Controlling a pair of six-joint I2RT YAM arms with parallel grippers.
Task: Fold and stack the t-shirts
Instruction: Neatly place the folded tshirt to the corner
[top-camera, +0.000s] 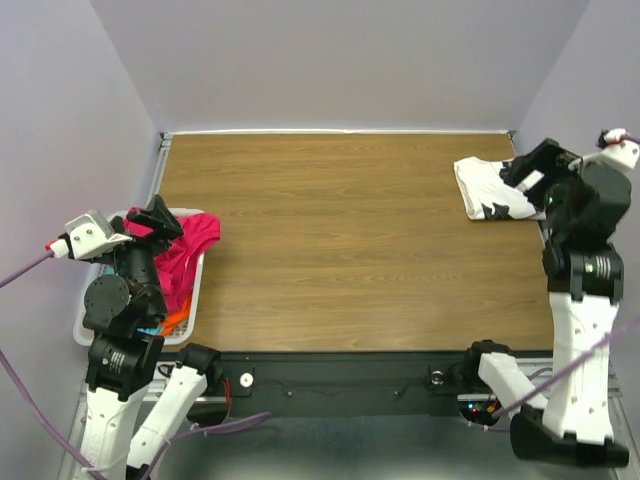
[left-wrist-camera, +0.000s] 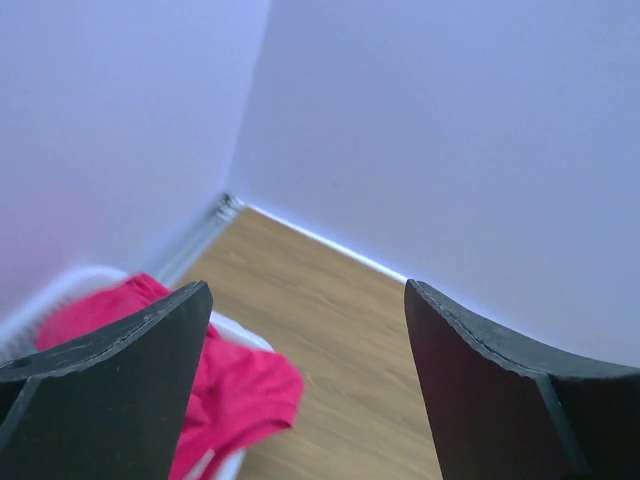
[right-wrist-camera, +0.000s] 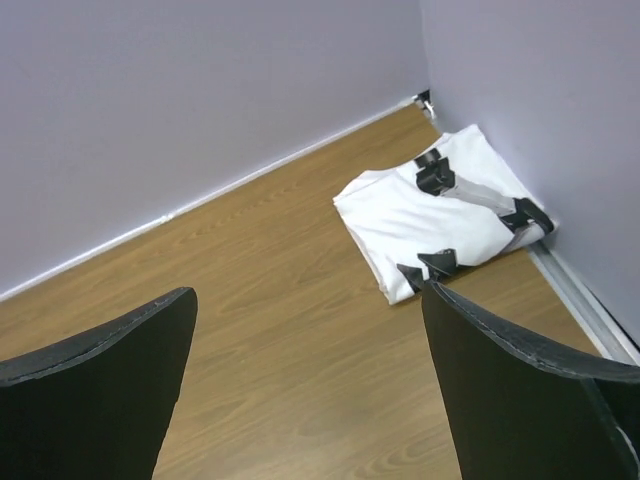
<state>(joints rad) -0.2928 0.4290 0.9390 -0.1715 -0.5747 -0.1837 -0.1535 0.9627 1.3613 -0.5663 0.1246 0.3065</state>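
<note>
The brown wooden table is the biggest thing here.

The white t-shirt comes next. It lies folded and flat in the far corner of the table, with small black marks on it. It sits in front of the right gripper and a bit to its right, by the wall. The gripper is up above the table and does not touch the shirt. Its two black fingers are spread wide apart, with nothing between them.

Then the white basket at the other side of the table, just below the left gripper. This gripper is spread wide too, and it has nothing in it.

The pink t-shirt lies bunched up in the basket. One part hangs over the rim onto the table. From the left wrist camera, the pink cloth shows under the left finger and does not touch it.

Smallest of all are two bits of cloth poking out low in the basket, back toward the arm's base: one orange and one cyan.
</note>
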